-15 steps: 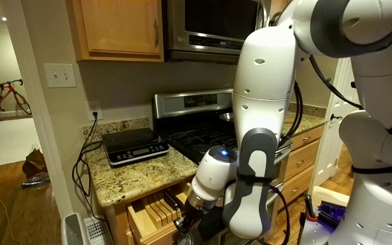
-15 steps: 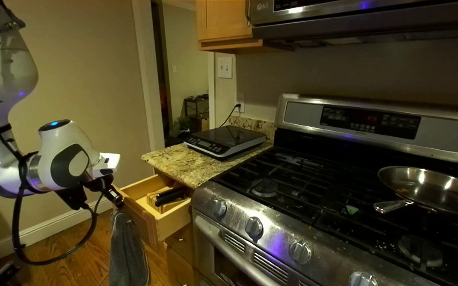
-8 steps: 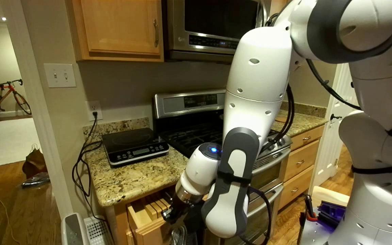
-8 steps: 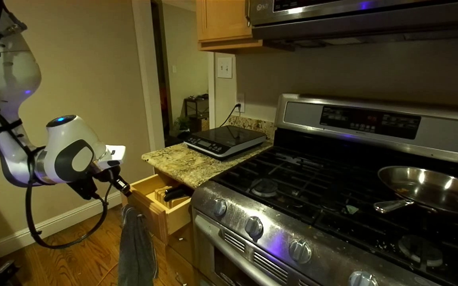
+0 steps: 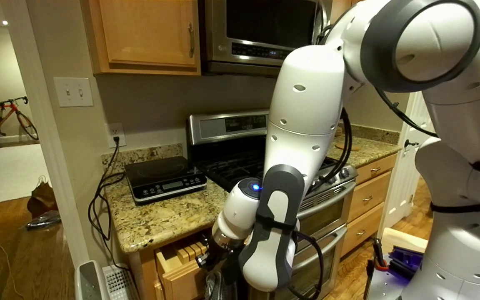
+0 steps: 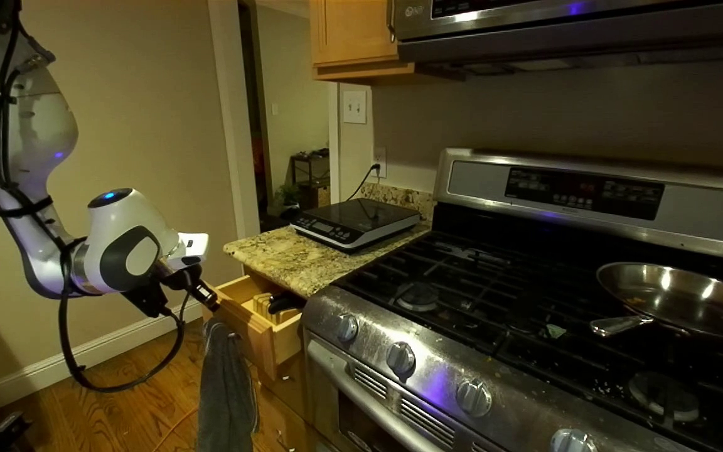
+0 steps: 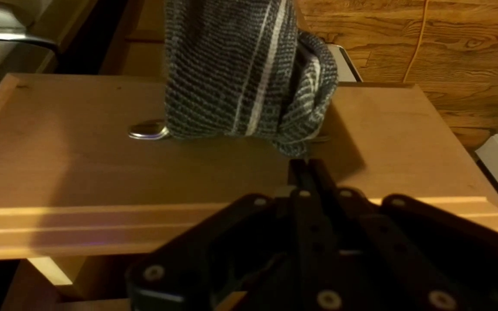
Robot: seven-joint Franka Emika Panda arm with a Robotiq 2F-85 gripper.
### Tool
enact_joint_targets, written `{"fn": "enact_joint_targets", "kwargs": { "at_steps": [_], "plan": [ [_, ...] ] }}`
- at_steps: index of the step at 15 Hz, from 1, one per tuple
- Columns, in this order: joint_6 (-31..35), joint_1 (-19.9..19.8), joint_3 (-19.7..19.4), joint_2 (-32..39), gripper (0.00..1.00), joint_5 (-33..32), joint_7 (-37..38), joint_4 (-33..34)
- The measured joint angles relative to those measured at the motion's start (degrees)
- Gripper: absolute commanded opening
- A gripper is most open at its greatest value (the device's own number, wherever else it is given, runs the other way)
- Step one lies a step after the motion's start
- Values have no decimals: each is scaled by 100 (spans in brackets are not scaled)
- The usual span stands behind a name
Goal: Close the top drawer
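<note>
"So, item one: gripper (image 7: pixel 306 164)?"

"Fingers (image 7: pixel 321 175) pressed together; nothing seen between them."

"Item two: top drawer (image 7: pixel 115 177)?"

"Part-way out, directly before the fingertips (image 7: pixel 295 171); contact uncertain."

"Hazards?"

"Towel (image 7: pixel 227 65), hung on the handle (image 7: pixel 148 130) just below the fingertips: could snag and foul the push. Top edge (image 7: pixel 102 235), just above them: pressure riding upward might slip over it, leaving the drawer ajar."

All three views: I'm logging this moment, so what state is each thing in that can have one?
Top drawer: partly open.
Gripper: shut.
Towel: hanging from the drawer's handle.
Knife: in the drawer.
Cupboard: shut.
Microwave: shut, display lit.
Oven: shut.
Stove: red display faintly lit.
Pan: upright on the stove.
Far drawers: shut.
Plug: in the outlet.
Hot plate: on or off, cannot tell.
Arm light: lit blue.
</note>
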Motion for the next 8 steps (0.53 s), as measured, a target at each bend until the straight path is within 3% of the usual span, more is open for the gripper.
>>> {"fn": "enact_joint_targets", "kwargs": {
  "at_steps": [5,8],
  "plan": [
    [0,2,-156,216,6,-1,0,190],
    [0,-232,6,454,6,438,-442,438]
  ]
}}
